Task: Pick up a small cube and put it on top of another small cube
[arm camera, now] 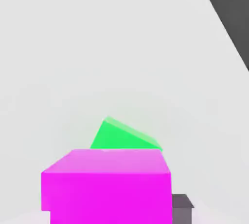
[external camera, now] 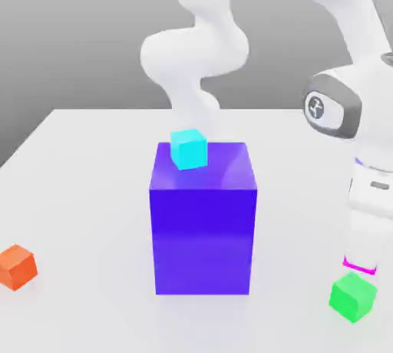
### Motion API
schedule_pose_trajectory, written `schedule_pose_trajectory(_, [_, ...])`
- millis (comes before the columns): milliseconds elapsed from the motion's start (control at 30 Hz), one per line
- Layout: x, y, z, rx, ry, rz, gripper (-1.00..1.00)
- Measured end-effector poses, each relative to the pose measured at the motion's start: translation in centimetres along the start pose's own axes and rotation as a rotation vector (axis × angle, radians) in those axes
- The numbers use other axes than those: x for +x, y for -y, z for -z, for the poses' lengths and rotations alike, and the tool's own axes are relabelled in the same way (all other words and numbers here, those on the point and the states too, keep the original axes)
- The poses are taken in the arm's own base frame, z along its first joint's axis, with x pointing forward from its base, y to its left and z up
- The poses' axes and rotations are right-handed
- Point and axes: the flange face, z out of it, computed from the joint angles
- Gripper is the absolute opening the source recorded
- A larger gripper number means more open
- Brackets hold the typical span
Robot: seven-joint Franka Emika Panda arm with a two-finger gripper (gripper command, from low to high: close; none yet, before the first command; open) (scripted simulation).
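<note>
The tool (external camera: 360, 265) is clamped on the pink cube (arm camera: 111, 196), which sits at its tips close by the green cube (external camera: 353, 297). The chief danger looks to be there: the green one is turned at an angle to the pink, so a lowering off centre could catch an edge and shove it across the tabletop (external camera: 92, 198), or leave the pink one tipping off when let go. I cannot tell from these views whether the two touch. If the green cube is the intended base, the next move calls for centring above it first; too low a sideways shift would knock it.

Farther from the tool stands the blue block (external camera: 203, 240), tall enough to snag a low sweep toward the exterior view's left. The cyan cube (external camera: 189, 150) on its top could be brushed off. The orange cube (external camera: 17, 267), well apart beyond the block, hardly matters unless the arm crosses over.
</note>
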Motion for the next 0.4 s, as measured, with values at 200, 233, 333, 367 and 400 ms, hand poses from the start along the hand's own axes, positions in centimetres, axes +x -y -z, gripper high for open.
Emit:
schedule_pose_trajectory(200, [-0.1, 0.0, -1.2, 0.000, 0.000, 0.000, 1.00])
schedule_pose_trajectory(233, [-0.1, 0.0, -1.9, 0.000, -0.001, 0.000, 1.00])
schedule_pose_trajectory(333, [0.0, 0.1, 0.5, 0.000, -0.001, 0.000, 1.00])
schedule_pose_trajectory(367, [0.0, 0.1, 1.8, -0.001, -0.001, 0.000, 1.00])
schedule_pose_trajectory(400, [-0.1, 0.0, 3.1, 0.000, -0.001, 0.000, 1.00])
